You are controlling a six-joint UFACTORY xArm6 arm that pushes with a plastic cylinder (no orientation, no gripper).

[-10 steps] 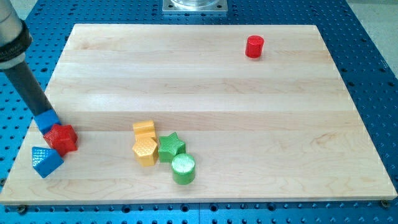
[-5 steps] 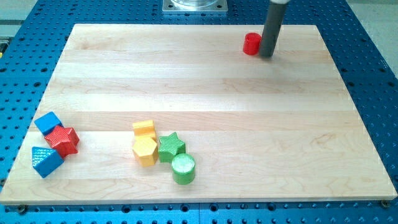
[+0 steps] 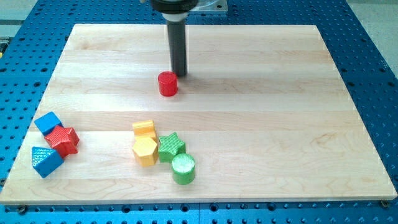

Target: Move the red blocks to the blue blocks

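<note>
One red cyl. [image 3: 167,84] touching my tip [image 3: 180,74].

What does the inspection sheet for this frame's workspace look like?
Surface: wooden board, flat.
Job's things: red cylinder mid-board; red star between blue cube and blue wedge, touching both, at the view's left.
Clutter: two yellow blocks, green star, green cylinder, clustered.
Tool: my tip just up-right of the red cylinder.
Cables: nothing seen.
Surroundings: blue perforated table.
</note>
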